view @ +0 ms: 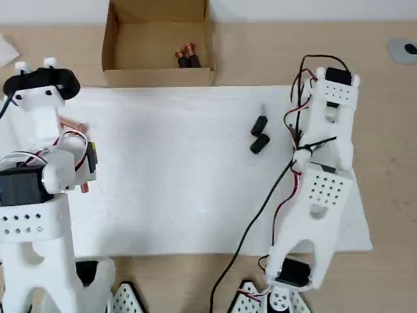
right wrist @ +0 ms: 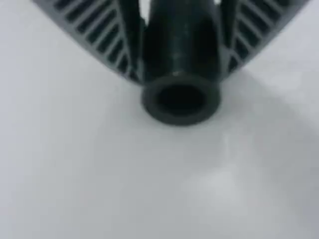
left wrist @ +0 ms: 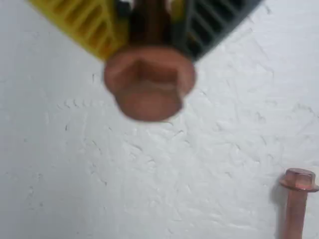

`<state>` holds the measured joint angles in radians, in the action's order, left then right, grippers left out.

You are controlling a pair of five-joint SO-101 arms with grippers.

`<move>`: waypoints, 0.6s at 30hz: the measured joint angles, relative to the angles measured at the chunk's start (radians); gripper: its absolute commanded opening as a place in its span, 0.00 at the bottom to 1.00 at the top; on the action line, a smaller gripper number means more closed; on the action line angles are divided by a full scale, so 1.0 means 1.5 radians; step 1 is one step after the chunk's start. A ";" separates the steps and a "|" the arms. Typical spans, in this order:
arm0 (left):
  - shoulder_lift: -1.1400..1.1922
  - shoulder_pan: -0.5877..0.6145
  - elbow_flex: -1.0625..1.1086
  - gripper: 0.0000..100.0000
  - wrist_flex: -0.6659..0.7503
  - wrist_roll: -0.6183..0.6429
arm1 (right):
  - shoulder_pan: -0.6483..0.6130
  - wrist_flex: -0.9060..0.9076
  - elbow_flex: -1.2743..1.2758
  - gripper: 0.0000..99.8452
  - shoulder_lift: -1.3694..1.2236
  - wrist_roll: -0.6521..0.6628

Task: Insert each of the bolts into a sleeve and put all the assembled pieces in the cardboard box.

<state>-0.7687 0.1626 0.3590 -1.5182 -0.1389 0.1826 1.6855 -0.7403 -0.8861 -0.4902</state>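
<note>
Left gripper [left wrist: 150, 22] clamped on bolt [left wrist: 148, 82], bolt head toward wrist camera. Right gripper [right wrist: 182, 35] pinching black sleeve [right wrist: 181, 99], bore facing camera. White mat [view: 169, 189] just in front of cardboard box [view: 117, 45]. Two assembled pieces [view: 186, 57] inside box, by right wall. Loose sleeves [view: 260, 144] on mat, front-right of box. Spare bolt [view: 70, 124] on mat, front-left of box.

mat [view: 176, 176] centre: open | two loose sleeves [view: 260, 144] lie near right arm [view: 322, 189] | cardboard box [view: 109, 45]: left part free
</note>
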 measured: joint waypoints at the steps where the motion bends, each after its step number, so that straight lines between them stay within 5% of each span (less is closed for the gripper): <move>1: 0.000 0.000 0.000 0.01 0.000 0.000 | 0.000 0.001 0.000 0.01 0.000 0.014; 11: 0.000 0.000 0.000 0.01 0.000 0.000 | -0.027 0.051 -0.138 0.01 -0.006 0.145; 18: 0.000 0.000 -0.066 0.01 0.000 0.000 | -0.048 0.054 -0.279 0.01 0.170 0.257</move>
<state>-0.7687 0.1626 0.2593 -1.5182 -0.1389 0.1105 1.7668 -1.1592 -0.6314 -0.1051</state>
